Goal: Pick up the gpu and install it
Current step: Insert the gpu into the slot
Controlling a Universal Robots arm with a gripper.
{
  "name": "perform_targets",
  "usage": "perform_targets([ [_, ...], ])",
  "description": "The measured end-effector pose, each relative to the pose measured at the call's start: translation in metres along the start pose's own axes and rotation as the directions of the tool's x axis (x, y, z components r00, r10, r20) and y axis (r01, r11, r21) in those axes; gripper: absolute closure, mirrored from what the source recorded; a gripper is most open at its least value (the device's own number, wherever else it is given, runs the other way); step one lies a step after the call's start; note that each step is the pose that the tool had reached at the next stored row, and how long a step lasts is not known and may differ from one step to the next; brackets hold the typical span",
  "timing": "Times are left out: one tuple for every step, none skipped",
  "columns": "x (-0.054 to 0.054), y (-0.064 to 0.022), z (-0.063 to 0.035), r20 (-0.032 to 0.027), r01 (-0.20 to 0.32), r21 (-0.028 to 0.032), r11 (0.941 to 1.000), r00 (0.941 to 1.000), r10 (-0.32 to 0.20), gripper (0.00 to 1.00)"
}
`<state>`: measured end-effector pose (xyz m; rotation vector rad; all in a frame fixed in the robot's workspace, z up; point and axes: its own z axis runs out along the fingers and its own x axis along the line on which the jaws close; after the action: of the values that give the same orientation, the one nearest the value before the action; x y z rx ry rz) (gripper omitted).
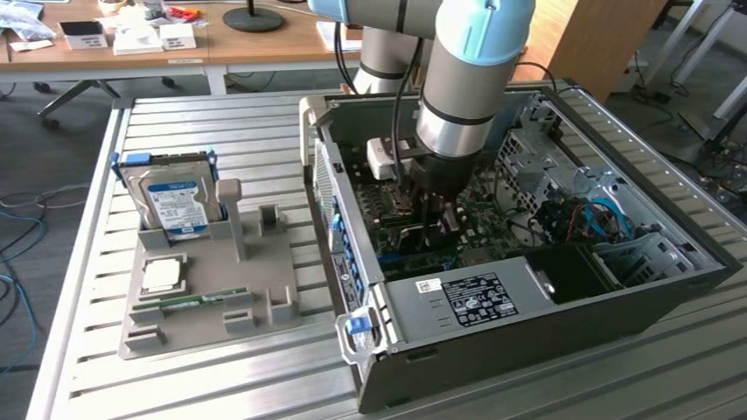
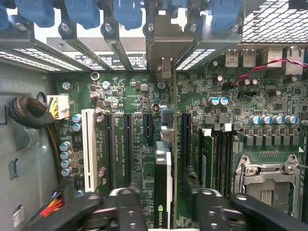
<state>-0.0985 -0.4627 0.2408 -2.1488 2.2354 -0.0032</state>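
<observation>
- The gpu [image 2: 162, 185] stood on edge in a slot of the motherboard [image 2: 202, 96] inside the open computer case [image 1: 653, 297], its bracket end toward the rear slot covers [image 2: 115, 33].
- The gripper [image 2: 163, 204] hung over the card; its fingers [image 2: 126, 202] stood apart on either side of it, with a gap showing, not clamping it.
- On the desk [image 1: 175, 385], a grey holder [image 1: 205, 302] carried a hard drive [image 1: 175, 206] and a memory stick [image 1: 198, 300].
</observation>
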Motion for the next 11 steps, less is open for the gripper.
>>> perform_targets([
  [0.0000,0.0000,0.0000,0.0000,0.000,0.0000,1.0000,1.0000,0.000,0.49],
  [0.0000,0.0000,0.0000,0.0001,0.000,0.0000,1.0000,1.0000,0.000,0.44],
  [0.0000,0.0000,0.0000,0.0000,0.000,0.0000,1.0000,1.0000,0.000,0.44],
  [0.0000,0.0000,0.0000,0.0000,0.000,0.0000,1.0000,1.0000,0.000,0.38],
  [0.0000,0.0000,0.0000,0.0000,0.000,0.0000,1.0000,1.0000,0.000,0.38],
  [0.0000,0.0000,0.0000,0.0000,0.000,0.0001,1.0000,1.0000,0.000,0.31],
  [0.0000,0.0000,0.0000,-0.0002,0.000,0.0000,1.0000,1.0000,0.000,0.31],
  [0.0000,0.0000,-0.0001,-0.0005,0.000,0.0000,1.0000,1.0000,0.000,0.31],
  [0.0000,-0.0001,-0.0005,-0.0007,0.000,-0.0001,1.0000,1.0000,0.000,0.31],
  [-0.0001,-0.0001,-0.0013,-0.0007,0.000,0.0000,1.0000,1.0000,0.000,0.31],
  [-0.0001,-0.0001,-0.0023,-0.0006,0.000,0.0001,1.0000,1.0000,0.000,0.31],
])
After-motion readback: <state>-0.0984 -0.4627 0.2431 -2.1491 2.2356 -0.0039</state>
